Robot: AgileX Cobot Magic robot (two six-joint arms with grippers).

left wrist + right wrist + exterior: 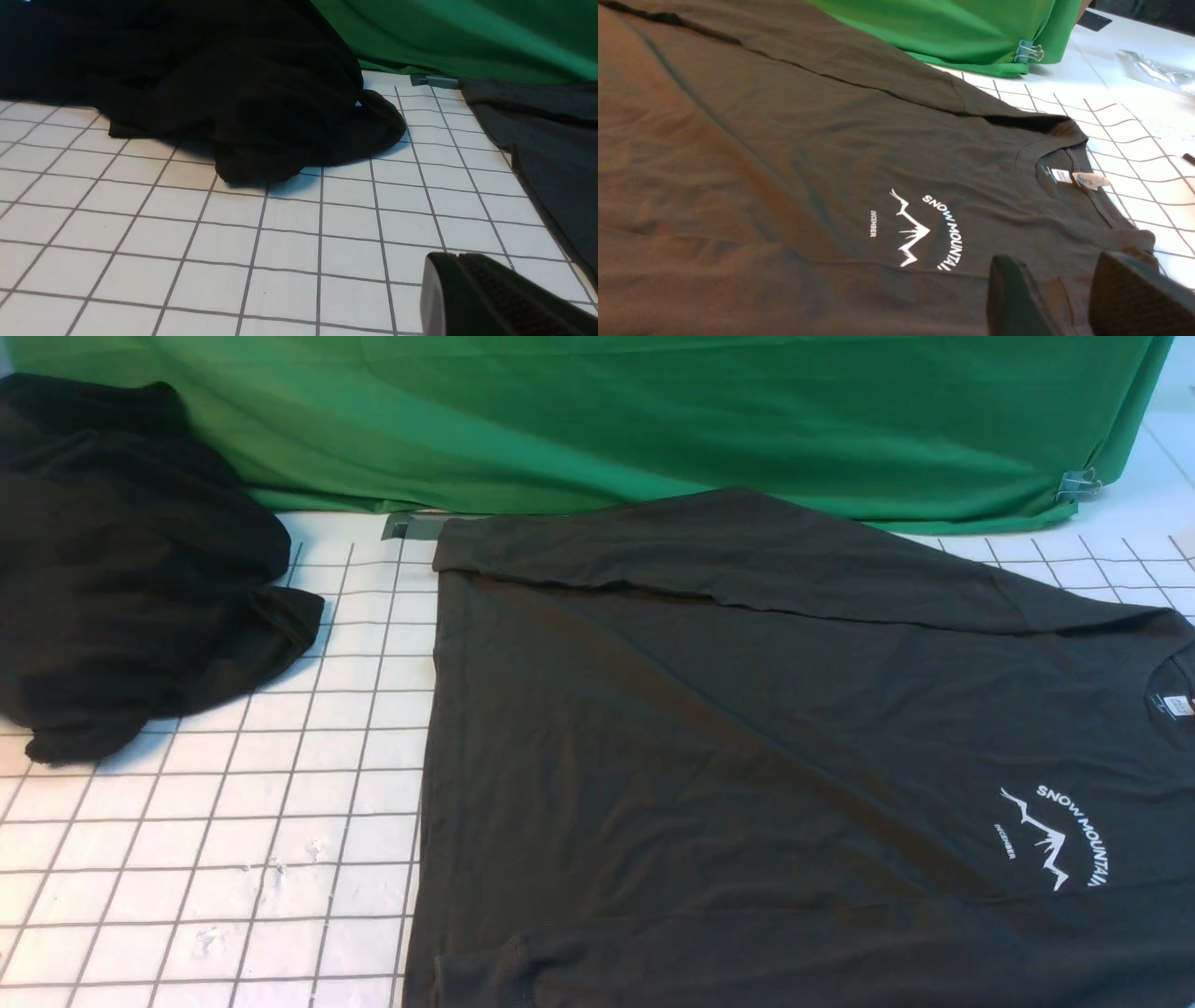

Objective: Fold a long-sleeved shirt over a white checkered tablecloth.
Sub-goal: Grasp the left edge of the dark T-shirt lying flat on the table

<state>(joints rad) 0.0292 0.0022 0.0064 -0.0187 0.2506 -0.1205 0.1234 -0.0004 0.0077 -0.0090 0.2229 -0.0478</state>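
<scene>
white checkered tablecloth point(280, 803): long-sleeved shirt point(728, 737) flat, long axis left-right, collar point(1172, 677) right; left gripper point(444, 275) closed, right gripper point(1057, 270) part-open.

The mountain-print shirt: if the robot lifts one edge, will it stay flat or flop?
Probably flop: the long-sleeved shirt lies in soft wrinkles, so a lifted edge would likely droop. Pushed, it would probably bunch rather than slide across the white checkered tablecloth.

The left fingers point(490, 298) show in the left wrist view as a black, wedge-shaped mass; the broad face is ribbed with fine cross-grooves; the rounded end has a pale grey, glossy side edge; the right fingers point(1013, 298) in the right wrist view are two dark, matte blocks with blunt tips; one looks faintly green, the other finely textured.
</scene>
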